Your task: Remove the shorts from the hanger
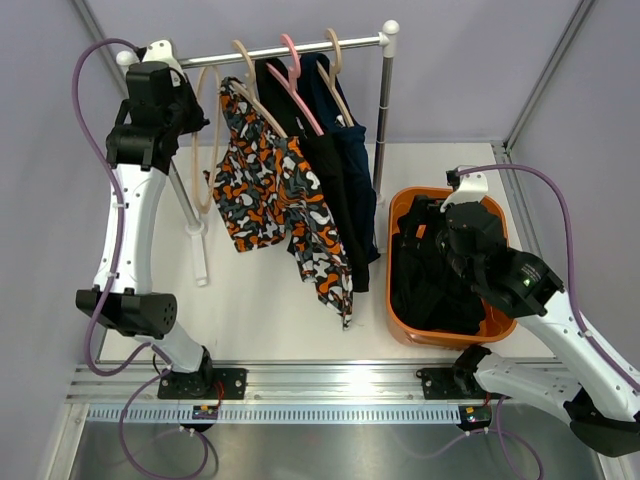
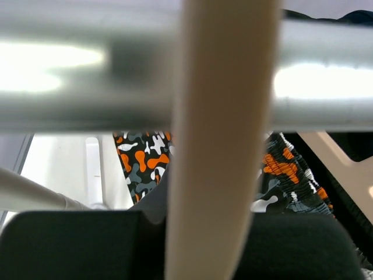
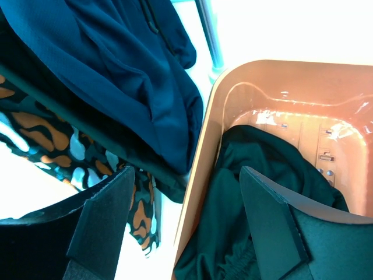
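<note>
Patterned shorts (image 1: pixel 275 200): limp cloth with orange, black, grey and white blotches, hanging on a beige hanger from the rail (image 1: pixel 300 47); the waistband looks gathered.
Black shorts on the rail (image 1: pixel 325 170): plain and matt, on the pink hanger (image 1: pixel 297 100); the left edge is covered by the patterned pair.
Navy shorts (image 1: pixel 355 160): smooth dark blue cloth, last at the right, touching the black pair.
Black shorts in the basket (image 1: pixel 430 290): crumpled heap in the orange plastic basket (image 1: pixel 395 215), partly hidden under the right arm.
Rail: round shiny metal tube, blurred in the left wrist view.
Empty hanger (image 2: pixel 215 146): beige, flat and smooth, crossing the rail; both ends are cut off.
Left gripper (image 1: pixel 192 108): at the left end of the rail, with black fingers on both sides of the empty hanger; I cannot tell if they press it.
Right gripper (image 3: pixel 186 198): over the basket edge, fingers spread apart, holding nothing.
</note>
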### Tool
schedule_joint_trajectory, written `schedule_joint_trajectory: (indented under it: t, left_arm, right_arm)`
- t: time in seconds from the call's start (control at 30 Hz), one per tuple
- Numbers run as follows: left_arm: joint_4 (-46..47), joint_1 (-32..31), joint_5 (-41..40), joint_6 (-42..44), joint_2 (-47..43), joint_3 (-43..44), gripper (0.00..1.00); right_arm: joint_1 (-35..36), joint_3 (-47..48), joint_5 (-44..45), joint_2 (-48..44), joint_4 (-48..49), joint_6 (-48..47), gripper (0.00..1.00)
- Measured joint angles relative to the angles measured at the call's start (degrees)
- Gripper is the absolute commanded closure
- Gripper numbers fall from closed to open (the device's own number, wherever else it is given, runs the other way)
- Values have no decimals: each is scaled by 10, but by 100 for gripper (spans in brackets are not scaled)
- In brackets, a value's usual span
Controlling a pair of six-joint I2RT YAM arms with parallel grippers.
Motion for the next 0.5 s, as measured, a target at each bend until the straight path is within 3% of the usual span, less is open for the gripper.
schedule_joint_trajectory:
  t: [0.13, 0.37, 0.5]
  left_arm:
    - [8, 0, -9, 3, -30, -37, 88]
    - [-14, 2, -29, 10, -56, -62, 62]
    - [-20, 2, -36, 12, -67, -72, 60]
  right_arm:
    - [0, 0, -8, 0, 0, 1, 20]
    - [0, 0, -17, 0, 0, 5, 21]
    - [0, 0, -17, 0, 0, 5, 21]
